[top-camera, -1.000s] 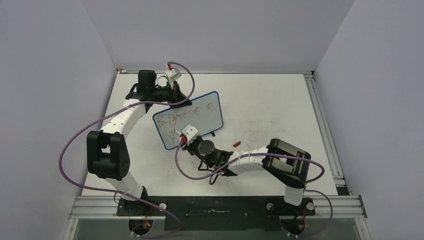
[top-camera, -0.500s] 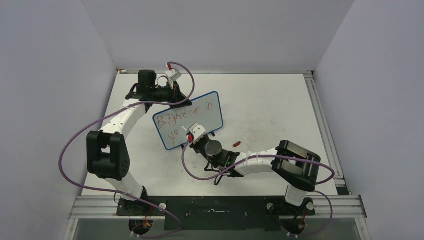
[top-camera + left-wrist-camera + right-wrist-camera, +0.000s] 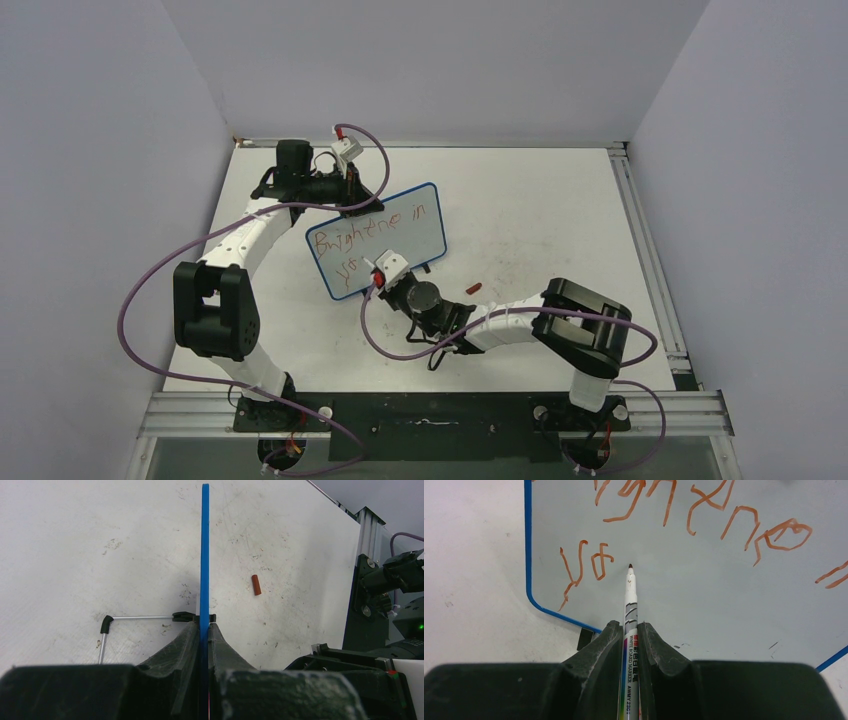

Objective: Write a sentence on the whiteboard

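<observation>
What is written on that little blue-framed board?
An unfinished red sentence: the top line reads roughly "Brightene in", with just "yo" below it. The right gripper, shut on a marker beside the "yo", hides part of the whiteboard's near edge from above.

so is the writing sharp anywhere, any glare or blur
right wrist: the sentence and marker label crisp, no glare; left wrist: whiteboard edge sharp, left tool dark and soft up close; top external: even light, lettering small but legible

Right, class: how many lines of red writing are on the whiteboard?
2. The upper line runs along the far edge of the whiteboard; the lower line, just two letters, sits by its near left corner, beside the marker tip. None seems hidden.
</observation>
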Motion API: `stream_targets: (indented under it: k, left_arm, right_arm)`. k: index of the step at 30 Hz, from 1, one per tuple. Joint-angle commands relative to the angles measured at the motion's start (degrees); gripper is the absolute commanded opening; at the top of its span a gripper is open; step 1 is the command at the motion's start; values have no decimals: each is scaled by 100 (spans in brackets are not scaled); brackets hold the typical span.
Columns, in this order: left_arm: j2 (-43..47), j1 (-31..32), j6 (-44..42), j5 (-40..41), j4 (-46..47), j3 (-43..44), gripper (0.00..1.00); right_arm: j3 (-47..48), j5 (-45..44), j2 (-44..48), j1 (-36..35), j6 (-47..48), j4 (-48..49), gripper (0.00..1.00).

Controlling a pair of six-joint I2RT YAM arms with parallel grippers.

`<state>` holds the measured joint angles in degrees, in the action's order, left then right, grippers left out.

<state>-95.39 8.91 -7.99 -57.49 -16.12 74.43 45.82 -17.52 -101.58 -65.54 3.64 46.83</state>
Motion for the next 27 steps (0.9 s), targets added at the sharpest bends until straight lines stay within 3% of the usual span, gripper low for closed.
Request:
stream_targets:
  k: [1,27]
  left_arm:
    - [-49,92,-19,15,-822,-236,0]
    - [-49,93,-19,1,-820,-236,0]
  right_arm:
    - [119,116,-61,59,-97,216,5]
    - [-197,-163,-143,65,-349,30,5]
